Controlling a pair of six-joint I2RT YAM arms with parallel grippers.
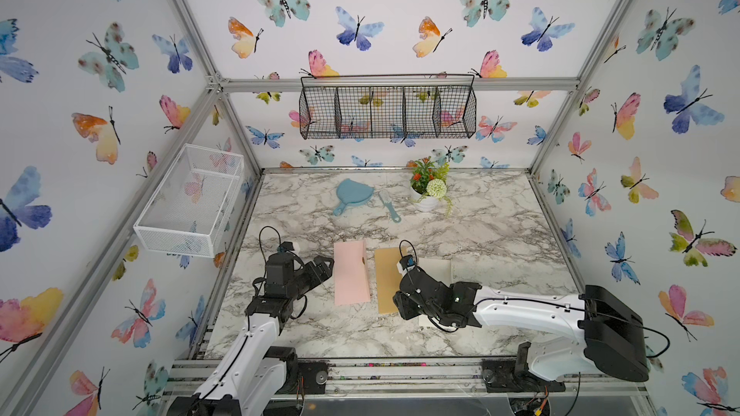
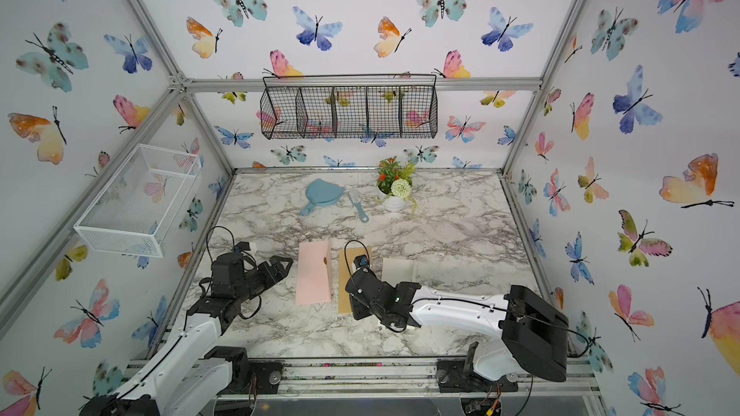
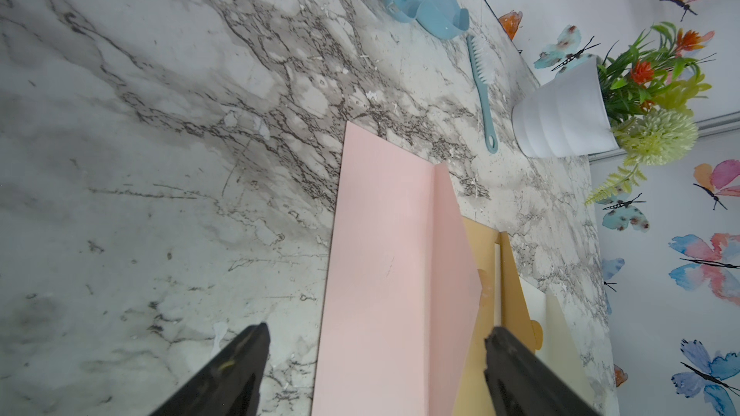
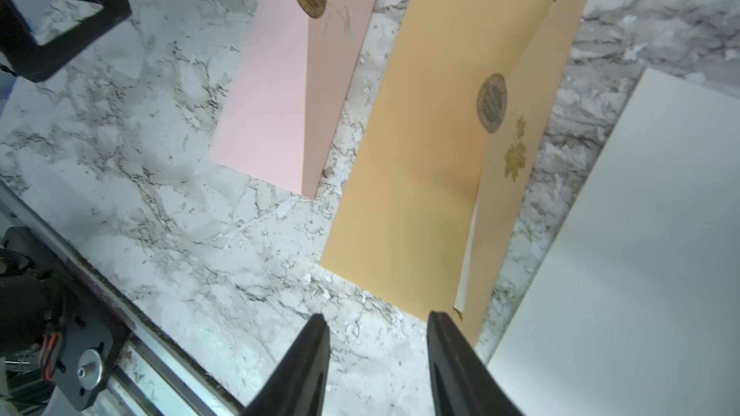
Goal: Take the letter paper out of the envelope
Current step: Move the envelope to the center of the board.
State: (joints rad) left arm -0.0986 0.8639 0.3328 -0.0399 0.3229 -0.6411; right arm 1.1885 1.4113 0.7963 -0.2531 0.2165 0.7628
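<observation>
**Condition.** From where I stand, the tan envelope (image 1: 386,274) lies flat on the marble table (image 1: 480,234), just beside the pink envelope (image 1: 351,274) at its 3 o'clock. The tan flap (image 4: 532,94) stands half raised. In the right wrist view, a thin white edge of letter paper (image 4: 466,266) shows beneath it, and the rest of the sheet is inside. A loose cream sheet (image 1: 436,270) lies at 3 o'clock of the tan envelope.

**Grippers.** The right gripper (image 4: 376,326) hangs over the 6 o'clock end of the tan envelope, fingers partly apart with nothing between them. The left gripper (image 1: 326,264) sits at 9 o'clock of the pink envelope, fingers spread wide and empty.

**Hazards, as I judge them.**
1. Nothing pins the tan envelope. A pull on the paper would likely drag the envelope along instead of emptying it.
2. The exposed strip is narrow and lies under the flap. A pinch that catches flap and paper together would lift the whole envelope and could crease or tear the flap.
3. A low approach could wedge a finger under the envelope's edge and push it into the pink one.
4. The cream sheet is near, so a stray closure could take it instead.
5. The left gripper faces the pink envelope, and I cannot tell whether that one holds paper.
</observation>
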